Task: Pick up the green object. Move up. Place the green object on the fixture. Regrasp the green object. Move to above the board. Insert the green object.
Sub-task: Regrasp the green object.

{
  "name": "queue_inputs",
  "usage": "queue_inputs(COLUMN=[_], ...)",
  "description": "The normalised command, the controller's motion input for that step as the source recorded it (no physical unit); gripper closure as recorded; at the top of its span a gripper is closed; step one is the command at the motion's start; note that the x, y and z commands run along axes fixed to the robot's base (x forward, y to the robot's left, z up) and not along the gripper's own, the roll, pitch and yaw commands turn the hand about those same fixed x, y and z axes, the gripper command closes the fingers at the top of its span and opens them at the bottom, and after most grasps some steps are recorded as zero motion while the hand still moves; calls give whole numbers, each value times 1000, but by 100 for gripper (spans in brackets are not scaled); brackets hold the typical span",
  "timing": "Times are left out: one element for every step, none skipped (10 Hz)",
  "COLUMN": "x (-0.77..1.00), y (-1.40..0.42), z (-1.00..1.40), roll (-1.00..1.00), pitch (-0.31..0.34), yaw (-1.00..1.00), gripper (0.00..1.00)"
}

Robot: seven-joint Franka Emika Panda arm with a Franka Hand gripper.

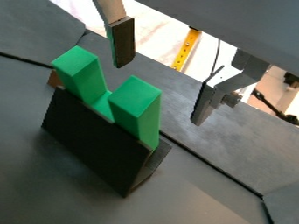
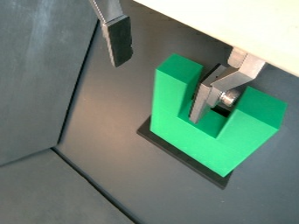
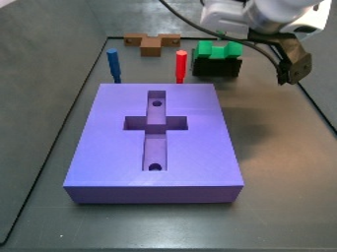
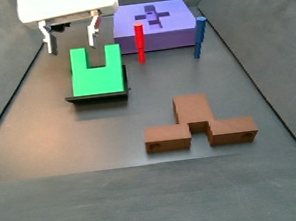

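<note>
Side view: the green object (image 4: 96,71) is sitting on the fixture (image 4: 95,94), prongs pointing up and spaced along the fixture's length. The gripper (image 4: 74,32) is hovering above it, jaws spread and holding nothing, with the board (image 4: 155,26) lying beyond.

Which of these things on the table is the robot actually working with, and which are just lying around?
In the job:
- green object, sitting on the fixture
- purple board with its cross-shaped slot
- gripper, fingers open, just above the green object

Lying about:
- red peg
- blue peg
- brown block
</note>
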Motion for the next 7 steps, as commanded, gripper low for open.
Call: queue_inputs(x=[117, 260, 320, 200, 163, 0, 0], y=[-26, -26, -9, 0, 0, 0, 0], z=[-137, -97, -171, -303, -303, -254, -109], roll=[214, 226, 311, 303, 237, 111, 0], pitch=[0, 0, 6, 0, 0, 0, 0], yaw=[103, 46, 0, 0, 0, 0, 0], gripper=[0, 0, 0, 0, 0, 0, 0])
